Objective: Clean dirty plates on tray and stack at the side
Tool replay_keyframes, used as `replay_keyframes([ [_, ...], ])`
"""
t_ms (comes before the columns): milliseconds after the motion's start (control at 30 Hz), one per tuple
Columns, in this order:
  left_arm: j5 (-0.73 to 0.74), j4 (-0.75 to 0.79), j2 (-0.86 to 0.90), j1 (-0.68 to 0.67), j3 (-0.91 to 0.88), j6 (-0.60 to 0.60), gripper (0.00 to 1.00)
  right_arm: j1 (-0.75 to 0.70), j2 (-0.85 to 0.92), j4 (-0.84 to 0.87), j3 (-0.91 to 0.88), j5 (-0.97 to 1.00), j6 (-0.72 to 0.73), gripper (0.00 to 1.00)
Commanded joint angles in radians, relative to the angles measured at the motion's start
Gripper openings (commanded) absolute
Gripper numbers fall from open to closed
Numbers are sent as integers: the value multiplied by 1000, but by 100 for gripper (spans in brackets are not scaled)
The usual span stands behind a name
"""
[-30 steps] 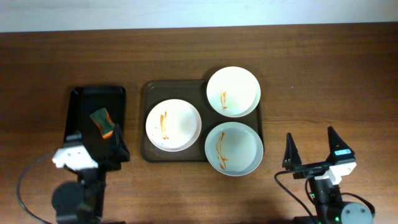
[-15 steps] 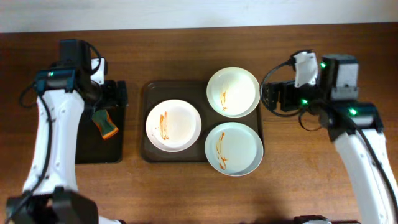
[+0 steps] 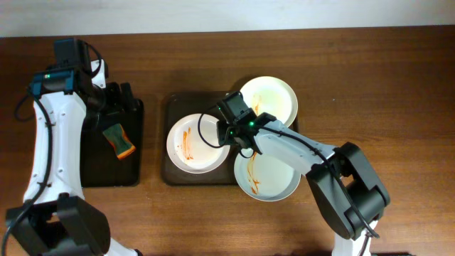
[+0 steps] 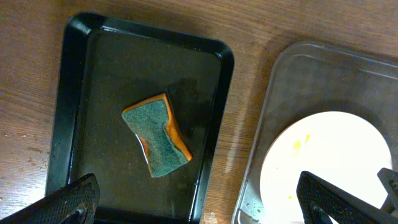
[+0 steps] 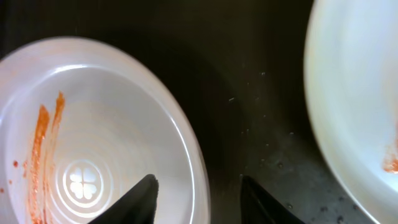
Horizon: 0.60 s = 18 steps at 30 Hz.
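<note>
Three white plates smeared with orange-red sauce lie on the dark brown tray: the left plate, the back plate and the front plate. My right gripper reaches across to the left plate's right rim. In the right wrist view the right gripper straddles that rim: one finger is over the left plate, the other over the tray. Neither finger touches the rim. My left gripper hangs wide open and holds nothing. In the left wrist view the left gripper is over the gap between the two trays.
A green and orange sponge lies in a narrow black tray left of the brown tray. The sponge is ahead of my left fingers. The back plate lies close on the right of my right gripper.
My right arm has swung from the table's right side across to the left plate, and its jaws have narrowed around the rim. My left arm has shifted slightly forward.
</note>
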Motion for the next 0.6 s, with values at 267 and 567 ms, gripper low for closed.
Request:
replay_keyframes([
  [267, -98, -29, 104, 3, -6, -17, 97, 13, 81, -27, 19, -126, 140, 4],
  [567, -143, 27, 378, 32, -33, -220, 45, 13, 81, -23, 19, -106, 140, 4],
])
